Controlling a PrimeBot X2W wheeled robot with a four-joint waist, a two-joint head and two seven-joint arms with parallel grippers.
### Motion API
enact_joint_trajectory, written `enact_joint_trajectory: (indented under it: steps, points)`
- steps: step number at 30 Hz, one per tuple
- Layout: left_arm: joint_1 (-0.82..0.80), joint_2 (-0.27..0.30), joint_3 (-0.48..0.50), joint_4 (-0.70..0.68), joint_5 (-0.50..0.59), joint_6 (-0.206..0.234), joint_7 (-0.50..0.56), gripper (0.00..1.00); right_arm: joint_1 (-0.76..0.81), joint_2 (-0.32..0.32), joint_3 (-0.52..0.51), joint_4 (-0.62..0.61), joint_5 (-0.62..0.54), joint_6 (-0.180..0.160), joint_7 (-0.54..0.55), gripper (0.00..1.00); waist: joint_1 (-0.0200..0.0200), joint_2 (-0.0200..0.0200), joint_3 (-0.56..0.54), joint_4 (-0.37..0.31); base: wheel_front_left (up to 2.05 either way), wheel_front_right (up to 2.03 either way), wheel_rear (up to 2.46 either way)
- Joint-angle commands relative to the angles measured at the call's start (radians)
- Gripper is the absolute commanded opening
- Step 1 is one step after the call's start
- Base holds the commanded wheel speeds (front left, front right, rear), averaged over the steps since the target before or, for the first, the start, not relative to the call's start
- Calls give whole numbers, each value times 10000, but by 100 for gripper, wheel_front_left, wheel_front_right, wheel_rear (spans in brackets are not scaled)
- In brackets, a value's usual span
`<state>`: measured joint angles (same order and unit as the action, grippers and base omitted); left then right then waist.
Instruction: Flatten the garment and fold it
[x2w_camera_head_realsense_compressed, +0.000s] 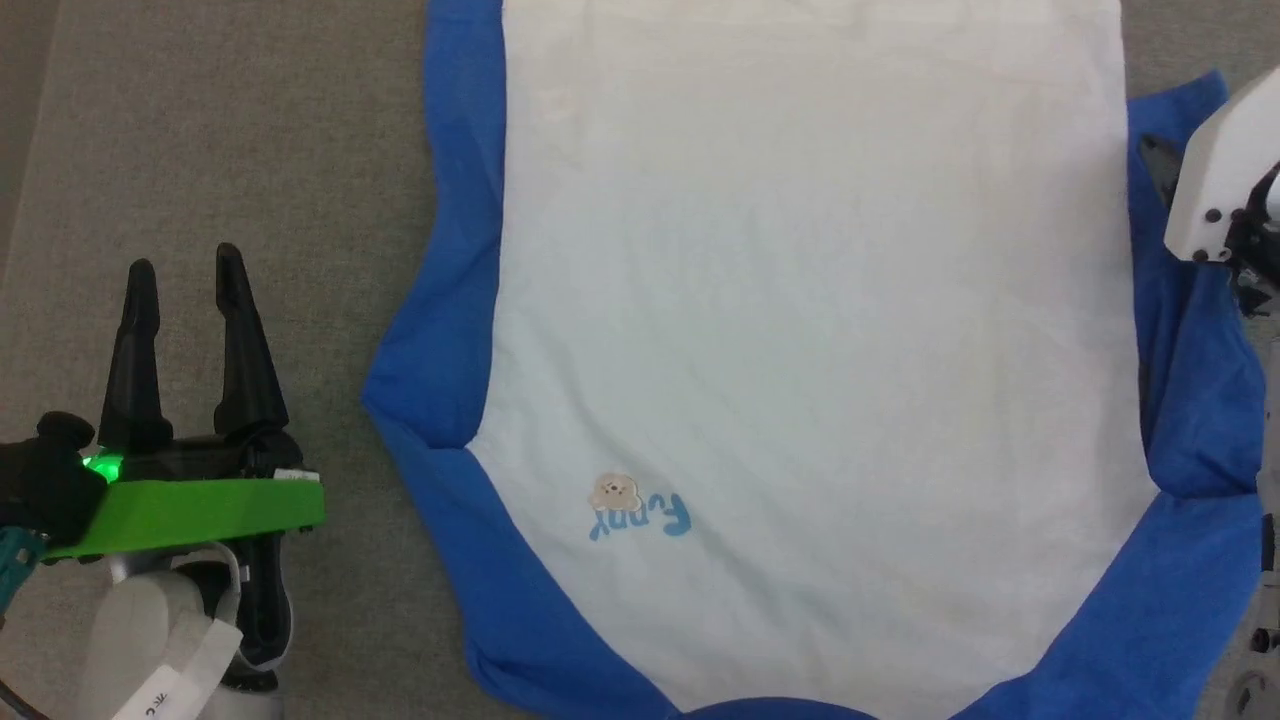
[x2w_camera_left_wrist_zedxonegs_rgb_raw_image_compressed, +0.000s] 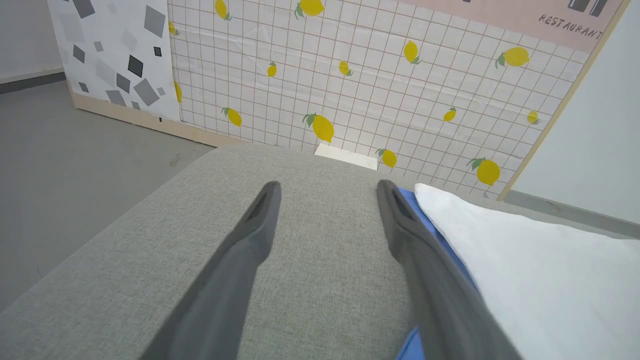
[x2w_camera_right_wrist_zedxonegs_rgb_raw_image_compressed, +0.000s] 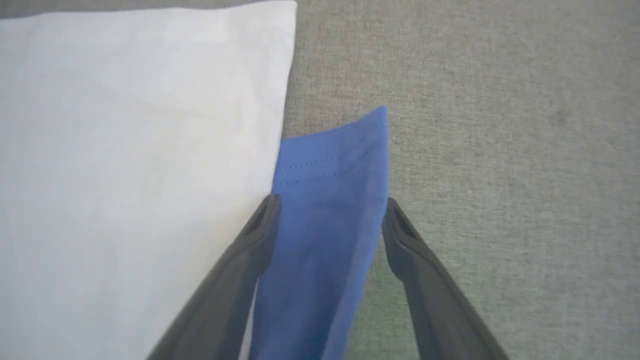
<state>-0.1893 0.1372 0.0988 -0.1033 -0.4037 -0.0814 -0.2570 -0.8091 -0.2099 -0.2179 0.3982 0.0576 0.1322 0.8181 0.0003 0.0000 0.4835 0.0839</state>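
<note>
Two grippers, both released. Head view: the garment (x2w_camera_head_realsense_compressed: 800, 300) lies spread flat on the grey cushion (x2w_camera_head_realsense_compressed: 250, 120), with the left gripper (x2w_camera_head_realsense_compressed: 185, 260) clear beside it. Left wrist view: nothing held. Right wrist view: the right gripper (x2w_camera_right_wrist_zedxonegs_rgb_raw_image_compressed: 331, 200) straddles the blue sleeve (x2w_camera_right_wrist_zedxonegs_rgb_raw_image_compressed: 332, 150), likely poised to grip it.

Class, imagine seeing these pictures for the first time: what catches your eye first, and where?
The white garment with bright blue sleeves fills the middle of the head view, a small bear logo at its lower left. The left pincer stands open beside it; the right pincer hangs open over one of them.
</note>
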Motion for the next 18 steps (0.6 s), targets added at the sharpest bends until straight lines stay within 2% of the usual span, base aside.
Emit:
enact_joint_trajectory:
  steps: [1,2,3,4,5,11,18]
  points:
    - [-188,-74,79,34,71,-92,-46,100,-178,-47,68,119,-47,-15,-13,100,-3,0,235,242,0,0,0]
    - [-186,-118,112,69,95,-129,-46,100,-189,-75,111,245,-52,-15,66,76,-3,0,232,245,0,0,0]
    - [-197,-150,145,68,130,-157,-46,100,-205,-96,155,312,-49,-15,95,33,-3,0,225,240,0,0,0]
    - [-199,-190,165,93,166,-192,-46,100,-230,-114,156,362,-38,-15,63,11,-3,0,197,223,0,0,0]
    - [-206,-218,167,107,201,-219,-46,100,-255,-121,141,395,-21,-15,30,0,-3,0,165,202,0,0,0]
    - [-212,-448,128,286,323,-346,-47,100,-165,-273,-524,263,143,-15,-567,0,-3,0,-435,101,0,0,0]
    - [136,-667,158,493,405,-402,-47,100,789,-1152,-1370,-887,276,-15,-963,0,-3,0,-1754,-194,0,0,0]
